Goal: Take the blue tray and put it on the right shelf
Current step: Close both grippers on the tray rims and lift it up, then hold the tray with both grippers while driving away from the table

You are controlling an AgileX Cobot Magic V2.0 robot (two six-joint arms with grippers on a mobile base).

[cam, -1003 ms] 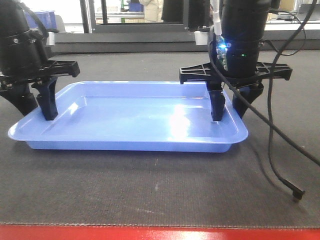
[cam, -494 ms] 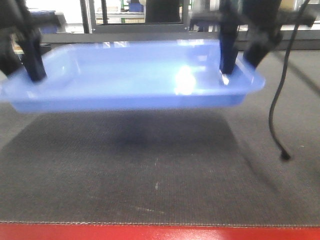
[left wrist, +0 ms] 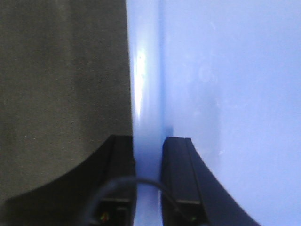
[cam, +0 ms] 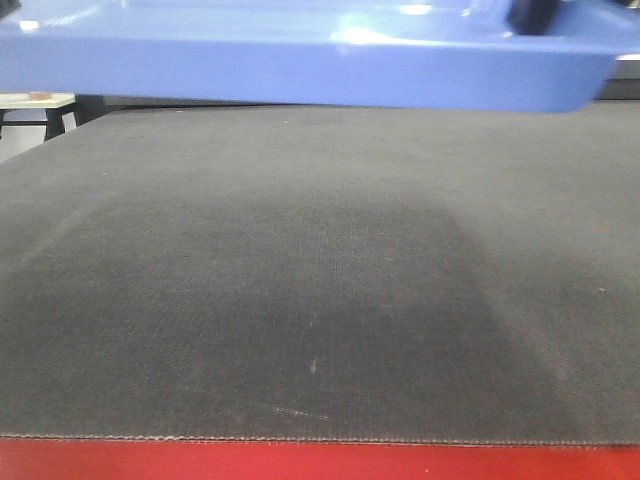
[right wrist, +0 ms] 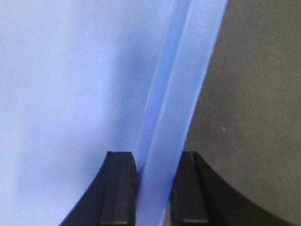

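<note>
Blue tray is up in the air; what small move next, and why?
Probably carry the blue tray rightward, level: it hangs clear above the mat, and the left gripper and right gripper each pinch its rim, so both should move together.

The glossy periwinkle blue tray (cam: 300, 75) hangs roughly level, well clear above the dark mat (cam: 320, 300)

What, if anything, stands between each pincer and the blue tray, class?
Nothing visible does. The left pincer and the right pincer each clamp the rim of the blue tray directly, one finger on either side, with the tray held above the dark mat.
</note>
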